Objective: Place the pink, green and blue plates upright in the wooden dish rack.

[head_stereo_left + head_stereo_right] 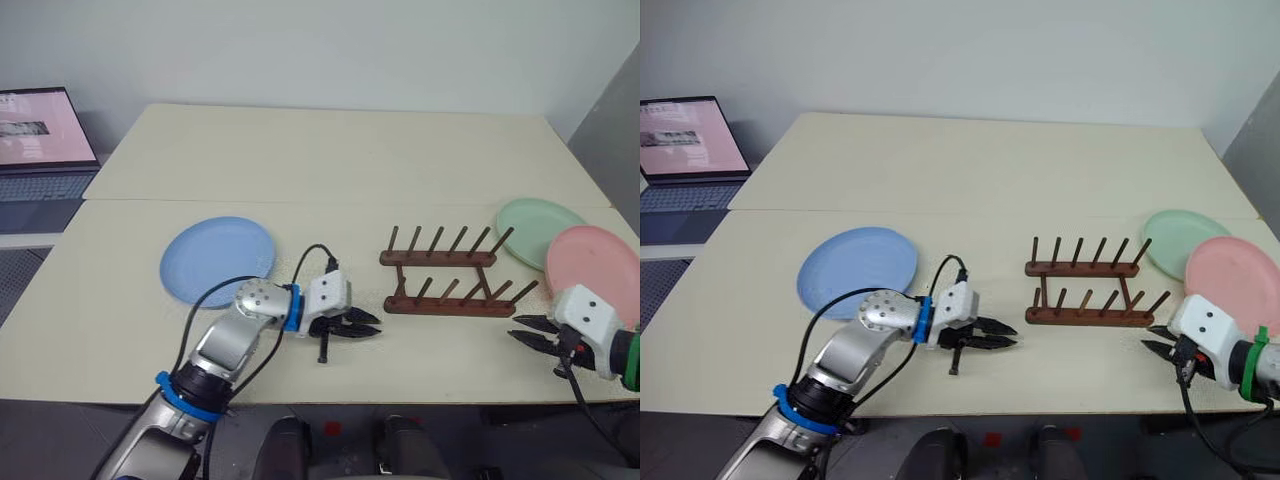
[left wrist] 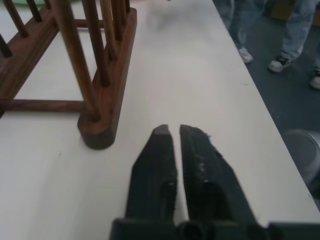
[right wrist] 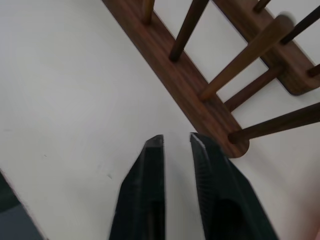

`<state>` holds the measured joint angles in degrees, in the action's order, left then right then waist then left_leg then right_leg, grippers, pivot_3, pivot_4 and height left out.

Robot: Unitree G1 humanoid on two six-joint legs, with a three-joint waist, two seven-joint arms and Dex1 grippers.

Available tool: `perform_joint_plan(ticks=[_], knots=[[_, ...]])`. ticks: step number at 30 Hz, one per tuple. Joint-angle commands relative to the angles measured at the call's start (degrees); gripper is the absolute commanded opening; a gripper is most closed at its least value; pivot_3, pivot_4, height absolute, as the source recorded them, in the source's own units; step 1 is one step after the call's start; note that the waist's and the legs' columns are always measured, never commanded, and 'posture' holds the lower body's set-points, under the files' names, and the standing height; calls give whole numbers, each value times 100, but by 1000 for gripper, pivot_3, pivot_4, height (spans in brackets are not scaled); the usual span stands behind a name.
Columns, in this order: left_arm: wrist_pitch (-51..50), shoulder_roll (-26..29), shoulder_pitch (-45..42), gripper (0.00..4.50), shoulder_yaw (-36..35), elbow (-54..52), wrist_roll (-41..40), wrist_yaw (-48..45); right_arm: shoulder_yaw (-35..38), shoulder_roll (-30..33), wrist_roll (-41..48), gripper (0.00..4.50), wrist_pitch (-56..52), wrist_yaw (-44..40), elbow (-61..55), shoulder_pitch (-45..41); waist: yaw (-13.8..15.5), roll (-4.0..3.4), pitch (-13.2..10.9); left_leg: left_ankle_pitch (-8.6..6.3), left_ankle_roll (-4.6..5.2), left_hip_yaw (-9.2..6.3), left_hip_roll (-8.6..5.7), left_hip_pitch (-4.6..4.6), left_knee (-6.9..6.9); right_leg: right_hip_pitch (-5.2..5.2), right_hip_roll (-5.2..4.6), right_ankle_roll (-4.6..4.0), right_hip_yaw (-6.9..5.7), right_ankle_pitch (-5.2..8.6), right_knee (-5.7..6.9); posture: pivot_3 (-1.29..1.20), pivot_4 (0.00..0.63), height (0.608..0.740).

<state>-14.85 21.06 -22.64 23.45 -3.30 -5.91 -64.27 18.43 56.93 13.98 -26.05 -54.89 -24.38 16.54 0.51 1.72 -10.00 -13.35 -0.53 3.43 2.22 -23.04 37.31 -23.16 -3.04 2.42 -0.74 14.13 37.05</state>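
The blue plate (image 1: pixel 218 258) lies flat on the left part of the white table (image 1: pixel 330 160). On the right lie the green plate (image 1: pixel 538 230) and, overlapping its near edge, the pink plate (image 1: pixel 600 268). Between them stands the dark wooden dish rack (image 1: pixel 445 275), with nothing between its pegs. My left gripper (image 1: pixel 375 325) is shut and holds nothing, pointing at the rack's left end from just short of it (image 2: pixel 172 130). My right gripper (image 1: pixel 515 328) is slightly open and holds nothing, low beside the rack's near right end (image 3: pixel 176 140) and in front of the pink plate.
An open laptop (image 1: pixel 40 140) sits on a lower surface to the far left. The table's front edge runs just below both grippers. A person's legs (image 2: pixel 295 30) stand on the floor past the table's edge in the left wrist view.
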Motion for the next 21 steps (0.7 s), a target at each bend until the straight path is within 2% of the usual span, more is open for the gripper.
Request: perform_joint_plan(ticks=[1, 9, 16, 21], knots=[[76, -317, 22, 0, 240, 211, 346, 607, -447, 28, -325, 29, 190, 96, 228, -269, 1, 0, 0, 0, 0, -2, 0, 0, -1, 0, 2, 15, -1, -9, 0, 0, 150, 740], [595, -936, -322, 0, 291, 1332, 933, 1624, -1270, -369, -826, 29, 176, 623, 814, -1204, -8, 1, 1, 0, 0, -4, -1, 0, 7, -1, 4, 19, 1, -13, 5, 0, 150, 740], [1055, -1148, -822, 0, 141, 2144, 1137, 2130, -1714, -810, -1243, 29, 320, 1091, 1529, -2135, -36, 1, 1, -1, 2, -2, 6, -8, 48, 1, 8, 6, 4, -28, 4, 0, 150, 740], [1426, -1234, -1337, 0, 11, 2894, 1245, 2427, -1850, -914, -1362, 29, 422, 1121, 1897, -2581, -46, 2, 0, 6, 15, 1, 5, -17, 66, -2, 7, -3, 8, -46, 3, 0, 150, 740]])
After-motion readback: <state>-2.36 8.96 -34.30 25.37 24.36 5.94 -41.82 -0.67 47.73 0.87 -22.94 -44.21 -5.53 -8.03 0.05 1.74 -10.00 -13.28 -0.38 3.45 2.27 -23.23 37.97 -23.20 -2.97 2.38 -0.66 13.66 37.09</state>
